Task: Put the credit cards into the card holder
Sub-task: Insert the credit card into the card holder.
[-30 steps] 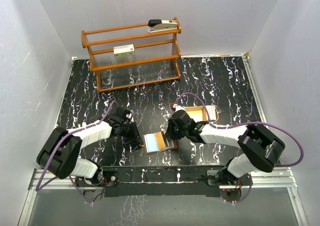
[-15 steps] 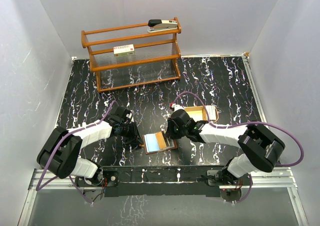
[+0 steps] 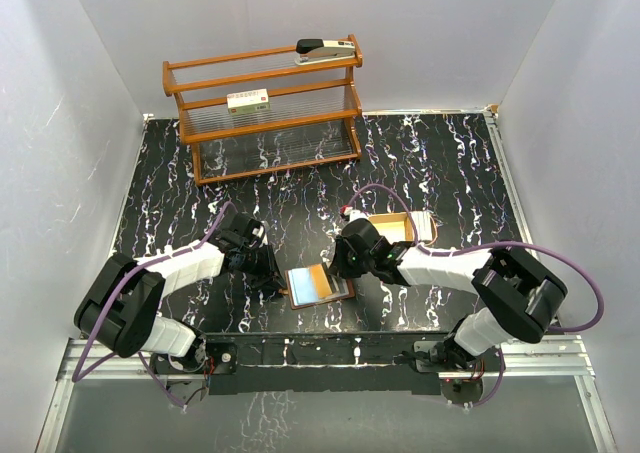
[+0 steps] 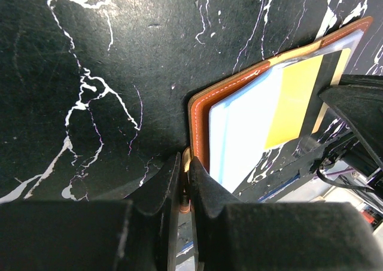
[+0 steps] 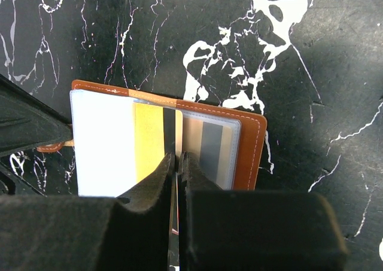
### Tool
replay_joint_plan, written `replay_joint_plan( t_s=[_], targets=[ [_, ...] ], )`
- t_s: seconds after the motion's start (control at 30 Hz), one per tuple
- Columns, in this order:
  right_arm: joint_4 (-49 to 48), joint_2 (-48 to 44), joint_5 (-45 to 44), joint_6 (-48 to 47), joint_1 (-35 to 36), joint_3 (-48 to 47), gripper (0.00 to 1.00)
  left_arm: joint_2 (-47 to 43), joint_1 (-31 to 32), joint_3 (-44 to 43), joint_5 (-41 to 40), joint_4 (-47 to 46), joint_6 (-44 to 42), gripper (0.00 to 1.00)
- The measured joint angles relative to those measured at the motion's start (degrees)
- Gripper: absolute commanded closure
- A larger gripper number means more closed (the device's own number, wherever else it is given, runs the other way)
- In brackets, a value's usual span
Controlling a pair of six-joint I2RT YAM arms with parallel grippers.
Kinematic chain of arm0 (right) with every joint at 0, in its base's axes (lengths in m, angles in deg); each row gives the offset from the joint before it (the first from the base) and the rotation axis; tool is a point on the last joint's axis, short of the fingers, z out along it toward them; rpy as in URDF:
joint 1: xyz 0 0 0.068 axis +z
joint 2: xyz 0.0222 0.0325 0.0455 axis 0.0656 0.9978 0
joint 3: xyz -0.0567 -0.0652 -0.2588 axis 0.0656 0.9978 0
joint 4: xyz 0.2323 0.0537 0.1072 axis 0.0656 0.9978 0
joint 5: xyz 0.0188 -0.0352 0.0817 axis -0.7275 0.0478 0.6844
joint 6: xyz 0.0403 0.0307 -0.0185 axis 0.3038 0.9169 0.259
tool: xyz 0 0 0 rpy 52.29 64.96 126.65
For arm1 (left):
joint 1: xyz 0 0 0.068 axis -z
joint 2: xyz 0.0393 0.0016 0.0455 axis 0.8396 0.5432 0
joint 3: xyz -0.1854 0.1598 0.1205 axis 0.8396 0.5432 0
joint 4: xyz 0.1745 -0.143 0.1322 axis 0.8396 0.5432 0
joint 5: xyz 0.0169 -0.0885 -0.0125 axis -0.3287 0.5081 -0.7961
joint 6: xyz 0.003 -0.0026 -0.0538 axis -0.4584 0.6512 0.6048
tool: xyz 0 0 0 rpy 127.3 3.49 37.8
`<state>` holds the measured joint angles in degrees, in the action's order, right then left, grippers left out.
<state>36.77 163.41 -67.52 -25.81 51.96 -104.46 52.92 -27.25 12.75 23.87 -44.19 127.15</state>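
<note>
The card holder [image 3: 318, 284] lies open near the table's front edge, a brown leather wallet [image 5: 248, 145] with clear sleeves inside. A whitish and yellow credit card [image 5: 119, 142] with a black stripe lies across its left half; it also shows in the left wrist view as a pale card [image 4: 245, 133]. My left gripper [image 3: 277, 276] is at the wallet's left edge, shut on the small snap tab [image 4: 186, 158]. My right gripper [image 3: 336, 265] stands over the wallet's middle, shut [image 5: 178, 163] on a thin credit card seen edge-on between its pads.
A shallow tan tray [image 3: 393, 227] sits just behind the right gripper, with something whitish [image 3: 426, 223] at its right end. A wooden rack [image 3: 262, 108] at the back left carries a stapler [image 3: 325, 49] and a white box with a red label [image 3: 248, 100].
</note>
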Motion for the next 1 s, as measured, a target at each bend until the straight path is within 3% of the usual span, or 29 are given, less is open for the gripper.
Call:
replay_joint_plan(
  t_s=[0.5, 1.0],
  targets=[
    [-3.10, -0.02, 0.42, 10.12, -0.33, 2.25, 1.00, 0.00, -0.11, 0.92, 1.25, -1.68, 1.46, 1.00],
    [-0.48, -1.60, -0.94, 12.68, 0.17, 2.25, 1.00, 0.35, -0.11, 1.11, 2.10, -2.38, 1.73, 1.00]
  ],
)
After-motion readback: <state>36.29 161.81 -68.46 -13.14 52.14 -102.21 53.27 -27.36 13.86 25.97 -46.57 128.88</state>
